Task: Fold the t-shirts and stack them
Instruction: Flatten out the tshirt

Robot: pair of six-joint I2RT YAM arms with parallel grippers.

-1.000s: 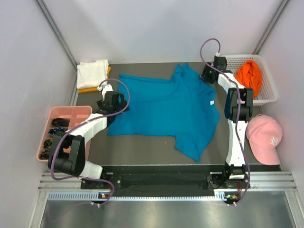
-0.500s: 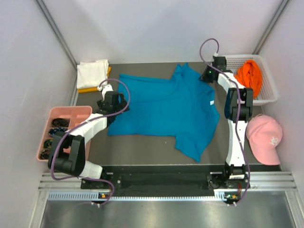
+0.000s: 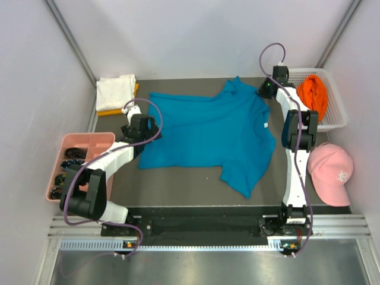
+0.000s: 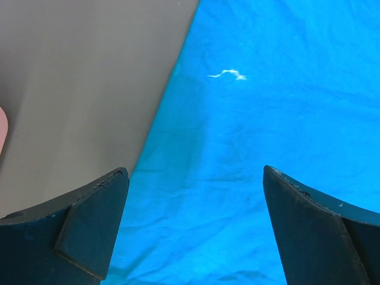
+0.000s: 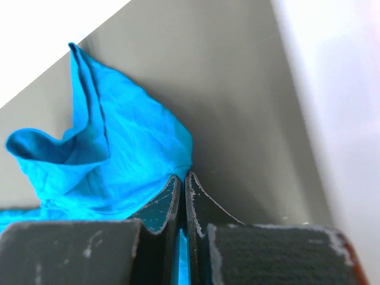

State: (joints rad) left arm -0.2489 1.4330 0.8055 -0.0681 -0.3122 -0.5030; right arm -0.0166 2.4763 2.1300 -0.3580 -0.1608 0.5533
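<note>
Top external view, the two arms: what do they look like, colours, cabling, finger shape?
Both the left arm and right arm have white links with black joint housings, and a purple cable loops loosely along each. The left gripper has dark, wedge-shaped fingers; the right gripper has matching dark fingers, scuffed with pale scratches. No sleeves or readable markings show.

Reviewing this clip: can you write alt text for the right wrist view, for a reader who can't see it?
The right gripper is shut on an edge of the teal-blue t-shirt, with a sliver of cloth showing between its dark fingers. The rest of the shirt bunches in folds to the left over the grey table, with a pale wall at the right.
</note>
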